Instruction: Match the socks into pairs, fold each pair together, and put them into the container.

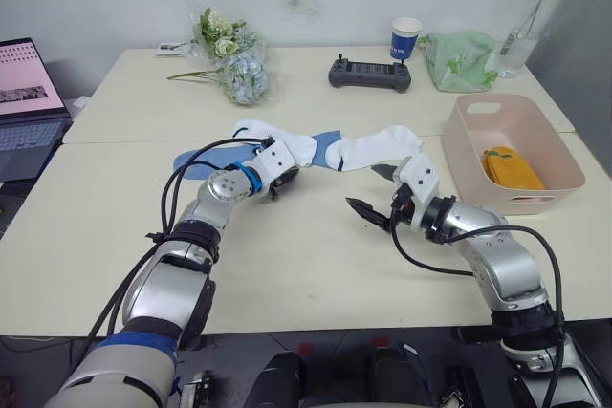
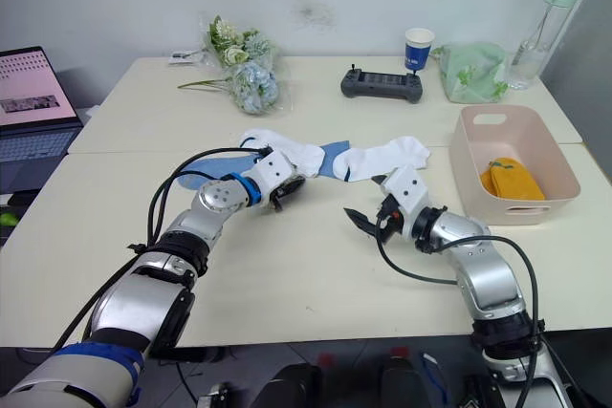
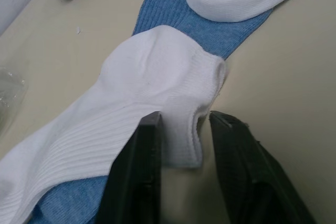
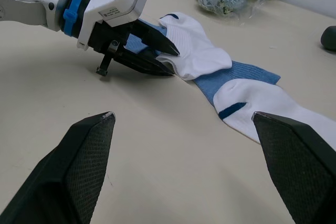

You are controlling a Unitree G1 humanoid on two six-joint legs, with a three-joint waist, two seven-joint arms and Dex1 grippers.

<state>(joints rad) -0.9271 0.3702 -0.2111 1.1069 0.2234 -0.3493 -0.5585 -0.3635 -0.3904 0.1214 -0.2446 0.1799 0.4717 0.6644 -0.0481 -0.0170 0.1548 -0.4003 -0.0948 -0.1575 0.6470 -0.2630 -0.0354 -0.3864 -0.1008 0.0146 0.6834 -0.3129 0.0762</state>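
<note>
Two white socks with dark trim lie mid-table, one on the left (image 1: 277, 140) and one on the right (image 1: 378, 148). Both overlap light blue socks (image 1: 330, 148) spread beneath them. My left gripper (image 1: 287, 177) is low on the table and closing. Its fingers (image 3: 149, 145) straddle the near edge of the left white sock (image 3: 157, 77), which is buckled up between them. My right gripper (image 1: 369, 188) hovers wide open and empty, just in front of the right white sock (image 4: 273, 103). A folded mustard-yellow pair (image 1: 512, 167) sits inside the pink container (image 1: 478, 107) at the right.
Along the far side of the table are a flower bunch (image 1: 234, 64), a black controller (image 1: 370, 74), a blue-and-white paper cup (image 1: 405, 37), a pale green cloth bag (image 1: 461, 59) and a bottle (image 1: 531, 16). A laptop (image 1: 29, 93) stands at the left.
</note>
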